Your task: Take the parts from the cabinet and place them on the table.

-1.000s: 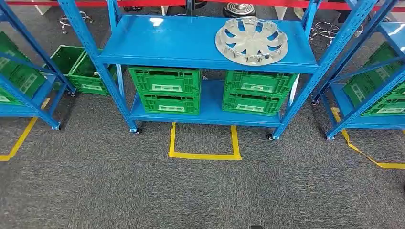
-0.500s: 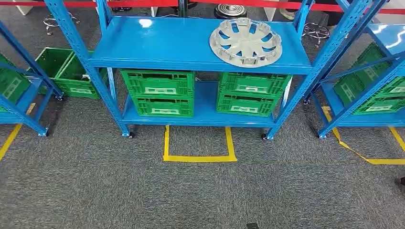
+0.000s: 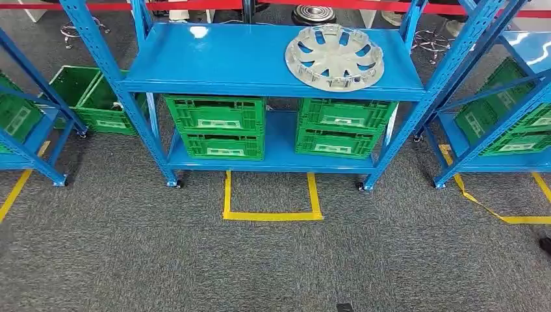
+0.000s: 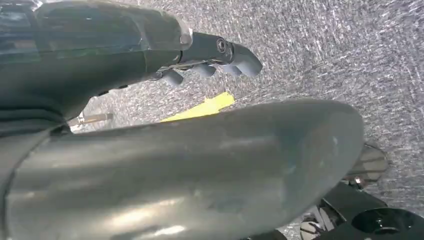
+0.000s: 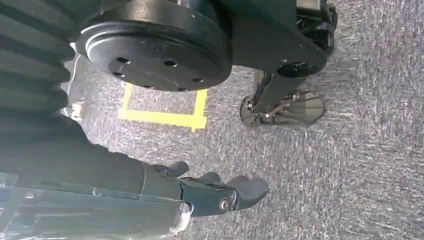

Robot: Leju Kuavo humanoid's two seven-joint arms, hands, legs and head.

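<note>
Both my hands — left (image 4: pixel 215 60), right (image 5: pixel 215 192) — hang empty over the carpet (image 3: pixel 273 266), fingers loosely curled, while the hubcap (image 3: pixel 334 56) lies far right on the top shelf (image 3: pixel 221 58) — reaching from here, I judge I could clip a post (image 3: pixel 396 133).

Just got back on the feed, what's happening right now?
The robot faces the blue rack. A silver wheel cover lies flat on its upper shelf, above green crates. The left hand and right hand hang over the carpet, holding nothing. A yellow taped square marks the floor in front of the rack.
</note>
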